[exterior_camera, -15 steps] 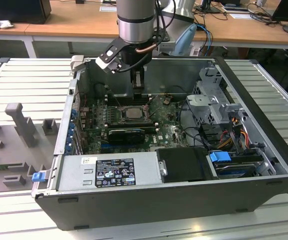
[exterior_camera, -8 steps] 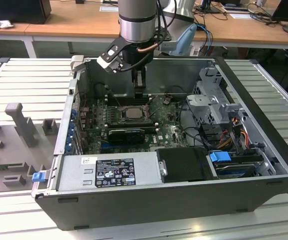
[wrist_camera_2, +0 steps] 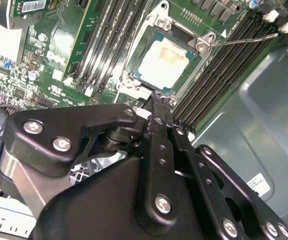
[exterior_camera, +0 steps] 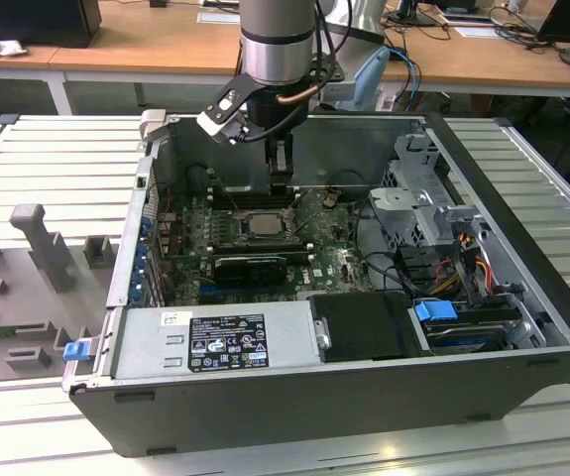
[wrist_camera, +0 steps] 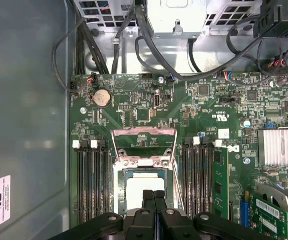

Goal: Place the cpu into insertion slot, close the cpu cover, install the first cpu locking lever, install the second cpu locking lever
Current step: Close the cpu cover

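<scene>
The small, thin square cpu (wrist_camera_2: pixel 164 62), its metal face pale silver-grey, lies flat in the black-framed square insertion slot (wrist_camera_2: pixel 141 52) on the green motherboard (wrist_camera: pixel 149 105). The dark-grey metal cpu cover (wrist_camera: pixel 144 132), a thin frame with a large square window, is swung open off the chip on its hinged edge. A thin silver locking lever (wrist_camera_2: pixel 244 39) sticks out unlatched across the long black memory slots (wrist_camera_2: pixel 219 65).

The black end effector (wrist_camera: pixel 154 195) points straight down into the open black computer case (exterior_camera: pixel 364 397). Its fingers are clenched together on nothing, tips at one edge of the chip; whether they touch it I cannot tell. The grey arm (exterior_camera: pixel 277 40) hangs upright over the case.

A black printed label (exterior_camera: pixel 227 342) sits on the silver power supply (exterior_camera: pixel 141 347), and a white sticker (wrist_camera: pixel 1 200) is on the grey case wall; neither is legible. The case lies on a ribbed grey bench (exterior_camera: pixel 47 149).
</scene>
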You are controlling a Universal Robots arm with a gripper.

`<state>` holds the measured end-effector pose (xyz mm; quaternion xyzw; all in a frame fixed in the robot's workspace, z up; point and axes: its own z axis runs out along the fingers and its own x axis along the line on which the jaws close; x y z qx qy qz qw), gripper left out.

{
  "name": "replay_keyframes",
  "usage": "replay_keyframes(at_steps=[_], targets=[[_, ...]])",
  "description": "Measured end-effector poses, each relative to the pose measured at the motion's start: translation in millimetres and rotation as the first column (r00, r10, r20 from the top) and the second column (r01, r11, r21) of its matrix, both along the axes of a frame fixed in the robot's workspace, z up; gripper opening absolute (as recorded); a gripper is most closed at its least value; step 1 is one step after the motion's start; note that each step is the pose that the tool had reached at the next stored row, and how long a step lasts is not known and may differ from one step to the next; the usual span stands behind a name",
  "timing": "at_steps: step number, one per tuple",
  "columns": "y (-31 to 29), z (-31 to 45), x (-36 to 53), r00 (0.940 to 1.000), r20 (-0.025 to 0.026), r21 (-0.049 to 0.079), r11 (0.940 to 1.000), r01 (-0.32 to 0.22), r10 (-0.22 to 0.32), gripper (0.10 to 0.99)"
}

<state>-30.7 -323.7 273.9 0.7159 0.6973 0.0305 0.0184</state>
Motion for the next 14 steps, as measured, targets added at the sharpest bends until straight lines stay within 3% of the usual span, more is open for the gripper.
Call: replay_keyframes(at_steps=[4, 14], targets=[[0.0, 5.0, 0.1, 1.0000, -0.0001, 0.000, 1.0000, 0.000, 0.000, 0.106], [0.0, 5.2, 5.8, 1.0000, -0.0009, 0.000, 1.0000, 0.000, 0.000, 0.106]])
